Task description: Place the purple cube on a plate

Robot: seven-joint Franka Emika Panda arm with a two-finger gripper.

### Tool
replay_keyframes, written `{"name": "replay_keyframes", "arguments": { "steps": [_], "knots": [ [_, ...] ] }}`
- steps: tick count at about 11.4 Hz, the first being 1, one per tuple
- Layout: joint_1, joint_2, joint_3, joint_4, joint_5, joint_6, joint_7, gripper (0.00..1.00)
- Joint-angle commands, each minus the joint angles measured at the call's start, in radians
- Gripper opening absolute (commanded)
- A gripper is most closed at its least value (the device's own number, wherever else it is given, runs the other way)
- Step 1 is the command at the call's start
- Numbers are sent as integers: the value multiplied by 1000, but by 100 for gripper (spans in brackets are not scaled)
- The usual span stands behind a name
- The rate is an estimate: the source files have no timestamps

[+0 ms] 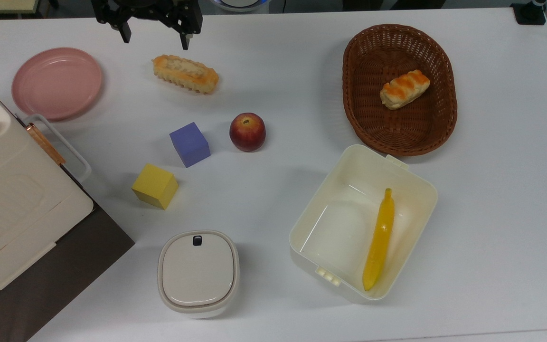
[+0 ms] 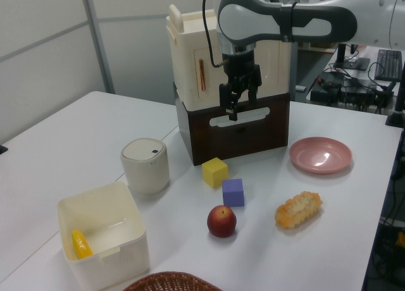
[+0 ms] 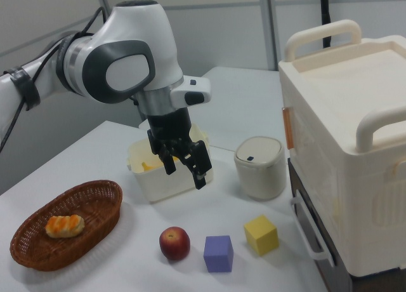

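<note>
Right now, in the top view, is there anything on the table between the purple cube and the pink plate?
No. In the top view the table between the purple cube and the plate is bare; the bread lies off that line.

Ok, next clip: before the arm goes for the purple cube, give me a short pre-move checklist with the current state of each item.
1. Hand open and empty: ok, fingers spread, nothing between them.
2. Purple cube free to grasp: ok, it stands on the table apart from the yellow cube and the apple.
3. Room for the fingers beside the cube: ok, though the apple is the nearest neighbour on the top view's right.
4. Plate ready to receive: ok, nothing lies in it.
5. Path from cube to plate: ok, bare table between them; the bread lies off to one side.
6. Hand lined up over the cube: not ok, it hangs raised above the table's far edge in the top view.
</note>
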Motion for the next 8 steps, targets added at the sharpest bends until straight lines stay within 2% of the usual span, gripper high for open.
{"name": "replay_keyframes", "arguments": {
  "steps": [1, 5, 8],
  "knots": [
    [16, 2, -5, -26, -3, 58, 0, 100],
    [18, 23, -4, -28, -3, 90, 0, 100],
    [50, 57, -4, -73, -11, 161, -53, 100]
  ]
}}
